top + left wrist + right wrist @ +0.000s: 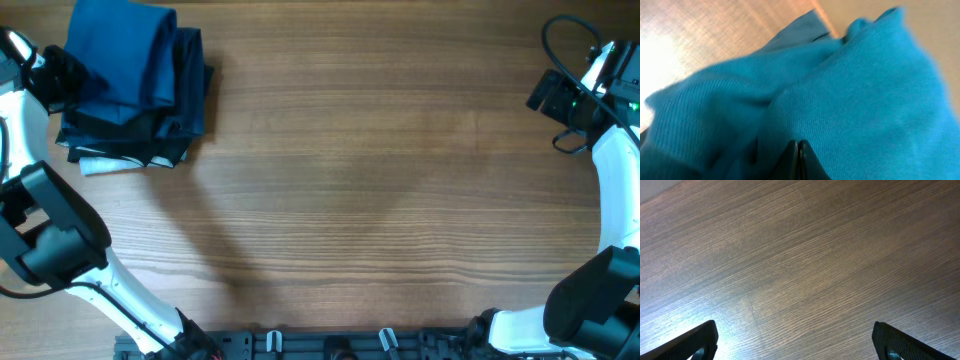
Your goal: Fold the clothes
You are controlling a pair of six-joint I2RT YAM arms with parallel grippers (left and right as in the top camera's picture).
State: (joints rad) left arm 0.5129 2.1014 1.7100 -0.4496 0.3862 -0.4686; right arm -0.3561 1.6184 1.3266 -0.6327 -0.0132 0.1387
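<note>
One broad wooden table [380,200] carries the work, and the clothes sit in its far left corner as a stack [150,135] of dark folded pieces with a white edge showing at the bottom. A bright blue garment [125,55] lies on top, loosely doubled and rumpled rather than squared. Its fine ribbed knit suggests it is light, limp and stretchy: likely to sag, drag on the pile beneath and lose any crease unless lifted by two well-separated points along a hem or shoulder seam. The left gripper [52,72] is at the stack's left edge; its wrist view shows the fingers pressed together against the knit, though whether a fold is caught I cannot tell. The right gripper [794,326] hangs wide open over bare wood, well apart.
</note>
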